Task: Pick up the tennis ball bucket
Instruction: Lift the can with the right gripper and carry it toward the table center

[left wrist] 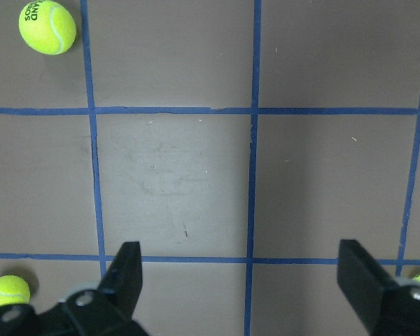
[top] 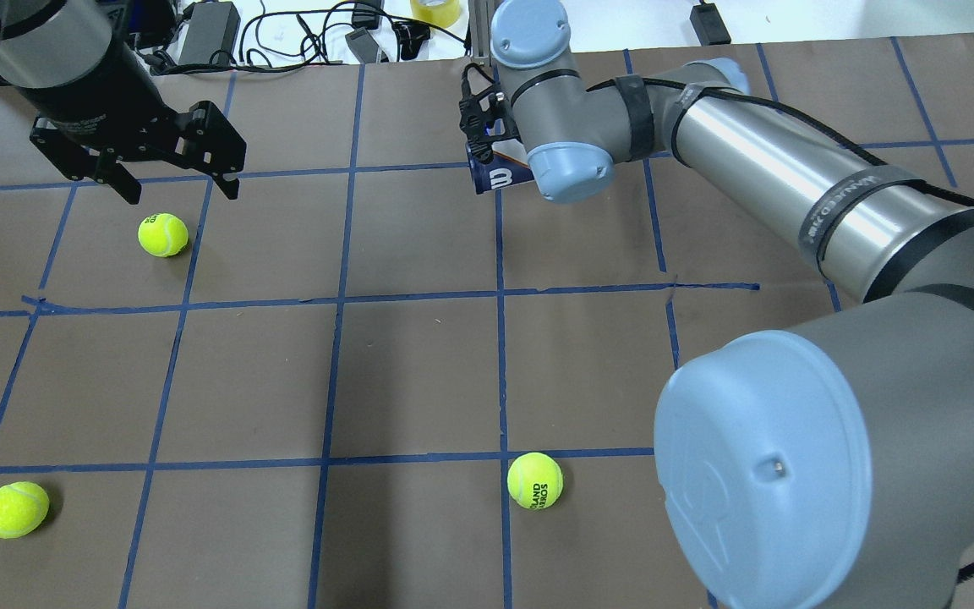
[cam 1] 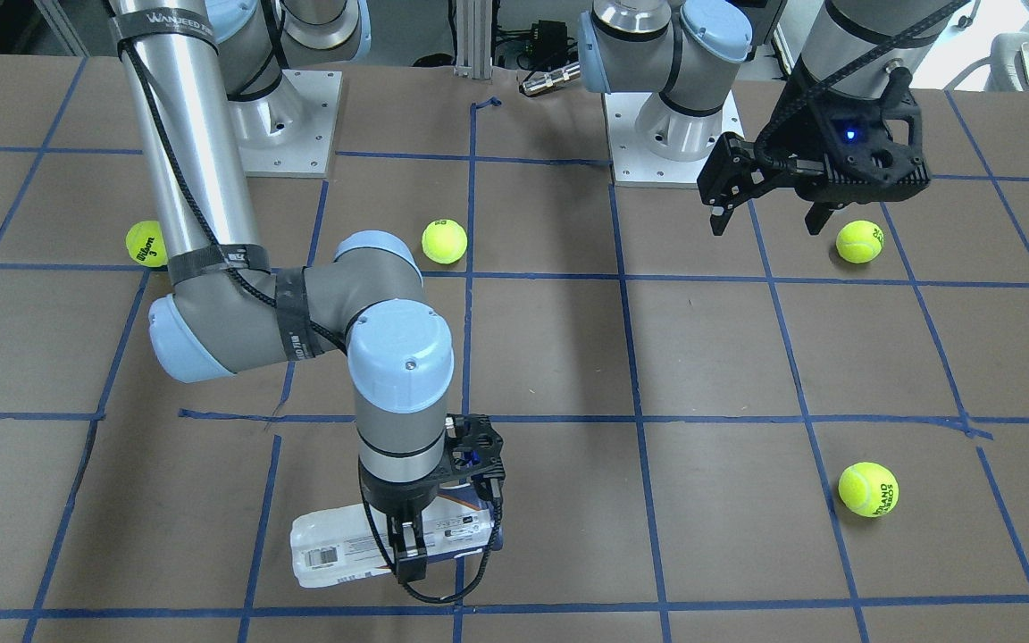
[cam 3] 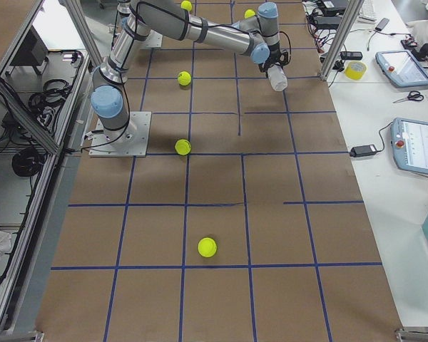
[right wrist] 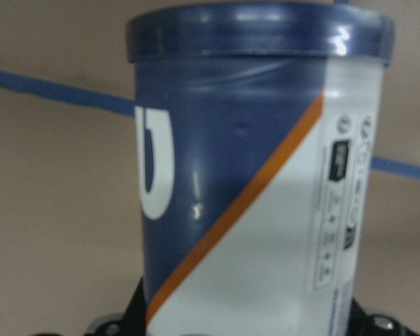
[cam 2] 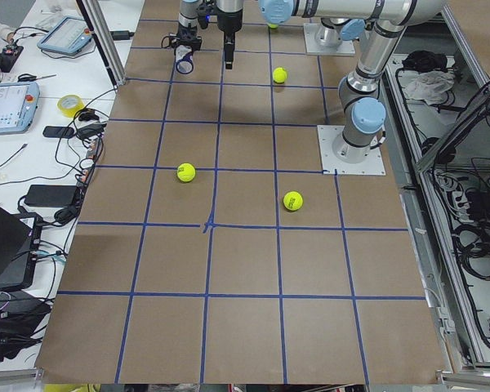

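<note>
The tennis ball bucket (cam 1: 336, 546) is a clear tube with a white and dark-blue label and a barcode. It is held in the air on its side near the table's operator-side edge. My right gripper (cam 1: 407, 546) is shut across its middle from above. The tube fills the right wrist view (right wrist: 252, 196), dark blue rim at the top. Its blue end shows in the overhead view (top: 500, 176). It does not touch the table. My left gripper (cam 1: 765, 214) is open and empty, held above the table next to a tennis ball (cam 1: 859, 241). It also shows in the overhead view (top: 176, 184).
Loose yellow-green tennis balls lie on the brown, blue-taped table: one (cam 1: 146, 243) behind the right arm, one (cam 1: 444, 241) near the middle back, one (cam 1: 868, 488) at the front. Both arm bases (cam 1: 657, 143) stand at the robot's edge.
</note>
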